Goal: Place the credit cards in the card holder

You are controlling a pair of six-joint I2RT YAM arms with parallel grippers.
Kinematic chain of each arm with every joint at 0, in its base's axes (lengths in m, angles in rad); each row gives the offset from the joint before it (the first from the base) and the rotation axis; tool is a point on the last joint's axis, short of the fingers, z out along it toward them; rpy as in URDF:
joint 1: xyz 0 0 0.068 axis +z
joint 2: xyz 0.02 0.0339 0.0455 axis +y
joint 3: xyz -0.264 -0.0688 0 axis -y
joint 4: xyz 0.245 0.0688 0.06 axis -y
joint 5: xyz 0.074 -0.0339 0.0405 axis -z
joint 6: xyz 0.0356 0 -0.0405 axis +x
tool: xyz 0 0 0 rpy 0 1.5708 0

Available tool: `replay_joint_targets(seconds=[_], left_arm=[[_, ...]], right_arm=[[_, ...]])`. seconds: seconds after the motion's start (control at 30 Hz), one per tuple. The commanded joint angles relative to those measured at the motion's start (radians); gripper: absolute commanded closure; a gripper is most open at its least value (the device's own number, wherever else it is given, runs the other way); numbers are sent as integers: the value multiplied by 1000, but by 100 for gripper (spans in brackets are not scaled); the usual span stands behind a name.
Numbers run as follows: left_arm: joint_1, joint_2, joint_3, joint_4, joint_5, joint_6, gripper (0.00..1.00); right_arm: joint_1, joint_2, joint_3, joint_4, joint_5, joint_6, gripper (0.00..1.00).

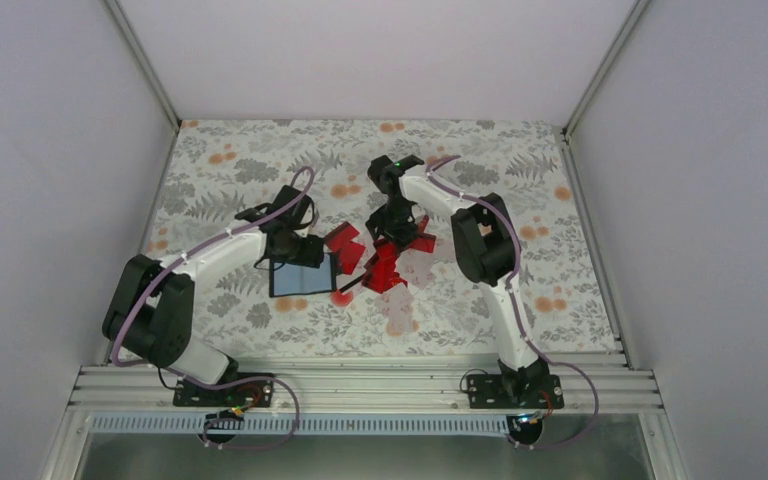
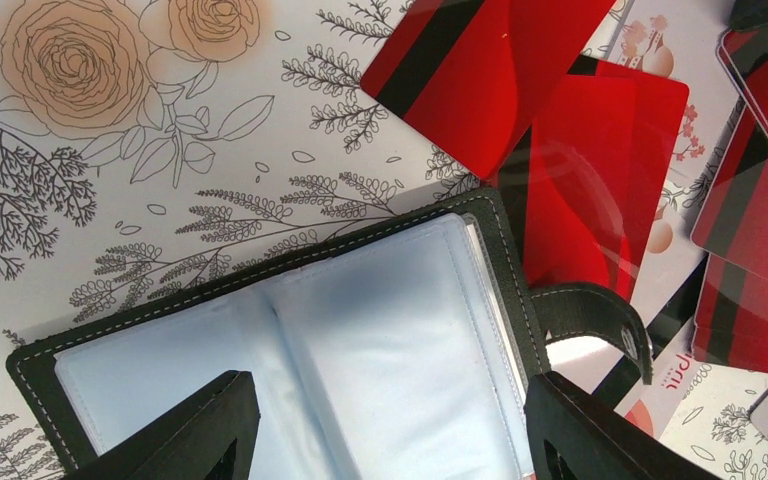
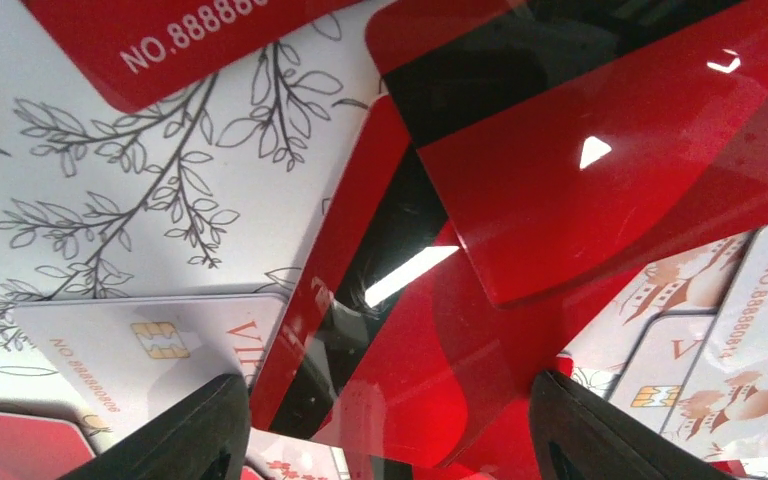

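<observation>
The left gripper (image 1: 298, 248) hangs over the far edge of the card holder (image 2: 390, 300). Its two black fingers (image 2: 205, 435) stand well apart, and between them there are the holder's right page, its fold and a strip of its left page. They have hold of nothing that I can see. The tips show in the wrist view, but I cannot tell if they touch the page.

The card holder lies open and flat on the flowered tablecloth (image 1: 250, 165), directly under these fingers. Its clear pockets show only pale blue plastic inside the black stitched border. A black closing strap (image 2: 600, 315) sticks out just beyond the right finger.

Past that finger, to the right, the credit cards (image 2: 500, 60) lie outside the holder in a loose, overlapping heap. They are red, and some show a black stripe.

The right gripper (image 1: 396, 232) points down into this heap. Its fingers (image 3: 195, 430) are also wide apart, with red cards lying crossed between them and one raised at a slant. I cannot tell if any card is pinched. Outside both fingers lie white-faced cards (image 3: 150, 345) with a gold chip.
</observation>
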Motion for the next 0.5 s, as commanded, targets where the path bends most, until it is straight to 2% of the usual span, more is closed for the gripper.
replay_joint_targets(seconds=[0.0,0.1,0.47], left_arm=[[-1,-33,-18,10,3,8,32],[-1,-36,-19,10,0,9,32],[-1,-31,-12,7,-6,9,33]], right_arm=[[0,47,4,-43,29,2,34],[-2,31,-13,-48,35,8,39],[-1,-45,-65,-30,59,-66,39]])
